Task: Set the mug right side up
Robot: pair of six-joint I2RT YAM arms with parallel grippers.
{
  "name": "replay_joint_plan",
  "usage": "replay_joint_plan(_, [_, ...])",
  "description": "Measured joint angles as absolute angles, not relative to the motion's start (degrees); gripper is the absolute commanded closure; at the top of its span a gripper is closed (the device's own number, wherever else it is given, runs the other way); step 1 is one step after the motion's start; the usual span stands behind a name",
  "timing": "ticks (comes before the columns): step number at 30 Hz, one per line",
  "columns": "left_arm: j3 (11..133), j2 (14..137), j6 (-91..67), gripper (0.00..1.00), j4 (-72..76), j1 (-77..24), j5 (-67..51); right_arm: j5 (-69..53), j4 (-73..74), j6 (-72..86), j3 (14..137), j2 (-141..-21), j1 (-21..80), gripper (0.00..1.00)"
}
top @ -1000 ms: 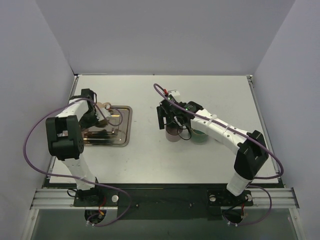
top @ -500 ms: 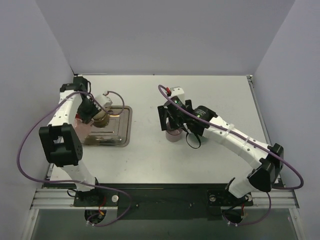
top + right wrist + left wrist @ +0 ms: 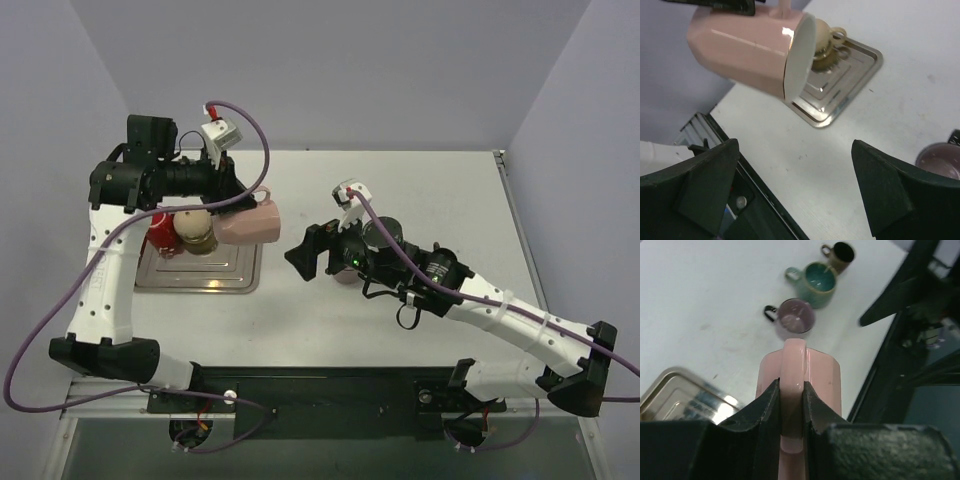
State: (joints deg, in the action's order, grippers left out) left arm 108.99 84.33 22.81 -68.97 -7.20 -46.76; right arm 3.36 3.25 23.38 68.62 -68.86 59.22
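Lifted off the tray (image 3: 240, 283) since a second ago, the pink mug (image 3: 248, 225) is hanging sideways above the tray's right edge, with the left gripper (image 3: 790, 390) pinching its handle (image 3: 792, 365) narrowly. The right gripper (image 3: 303, 253) is waiting wide open near its mouth. Hazard, I'd judge — the mug swivelling in that slim grip, then dropping.

The scene holds a plain pink mug (image 3: 250, 226), red mug (image 3: 160, 230), teal mug (image 3: 817, 282), mauve mug (image 3: 796, 319) and silver tray (image 3: 225, 276).

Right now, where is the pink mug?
In the top view the pink mug is left of centre, held sideways in the air by the left gripper over the right edge of the metal tray.
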Motion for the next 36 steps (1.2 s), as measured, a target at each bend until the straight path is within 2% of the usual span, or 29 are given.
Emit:
replay_joint_plan(4, [106.6,80.1,12.7,1.0,-63.7,-10.7,-54.0,0.7,-7.5,26.0,64.2,-68.5,59.4,0.13])
replay_joint_plan(7, [104.1,77.1,7.0,1.0,-59.0,-11.7,-58.1,-0.5,-13.0,27.7,62.3,-68.5,59.4,0.26])
replay_joint_plan(11, [102.0,75.4,4.4,1.0,-55.2,-12.8,-58.9,-2.8,-16.8,28.4,62.3,-68.5,60.1,0.33])
replay_joint_plan(15, [100.6,75.3,3.6,1.0,-55.0,-14.6,-59.0,-3.0,-18.3,27.9,62.2,-67.7,61.0,0.55])
replay_joint_plan(17, [99.8,75.3,3.2,1.0,-54.9,-15.4,-59.0,-3.0,-19.7,27.6,62.2,-67.0,61.2,0.71])
replay_joint_plan(18, [99.4,75.3,3.1,1.0,-54.7,-15.9,-59.0,-3.0,-20.5,27.5,62.2,-66.9,61.2,0.88])
replay_joint_plan(19, [99.1,75.3,3.0,1.0,-54.2,-16.2,-59.0,-3.1,-20.3,28.1,62.2,-66.9,61.2,0.99])
replay_joint_plan(20, [98.8,75.2,3.7,0.99,-53.3,-16.3,-59.1,-3.5,-20.3,29.7,62.2,-66.8,61.1,1.0])
replay_joint_plan(21, [98.6,75.1,4.5,0.45,-51.7,-16.3,-59.3,-3.6,-20.4,31.2,62.4,-66.9,60.7,1.0])
replay_joint_plan(22, [98.5,74.9,5.3,0.14,-50.1,-16.3,-59.3,-3.7,-20.4,32.3,62.6,-66.9,60.5,1.0])
replay_joint_plan(23, [98.5,74.8,5.3,0.1,-49.3,-16.3,-59.0,-4.1,-19.8,32.9,63.4,-66.8,60.4,1.0])
replay_joint_plan(27, [98.9,74.6,7.8,0.1,-53.7,-17.2,-52.2,2.7,-6.7,29.6,67.9,-68.2,61.6,1.0])
replay_joint_plan(32, [97.2,74.5,16.6,0.09,-58.1,-14.3,-32.3,12.0,15.1,28.7,71.2,-74.5,62.3,1.0])
replay_joint_plan(36, [93.1,75.4,23.1,0.09,-58.2,-10.1,-20.6,15.0,25.0,29.3,70.2,-82.7,65.1,1.0])
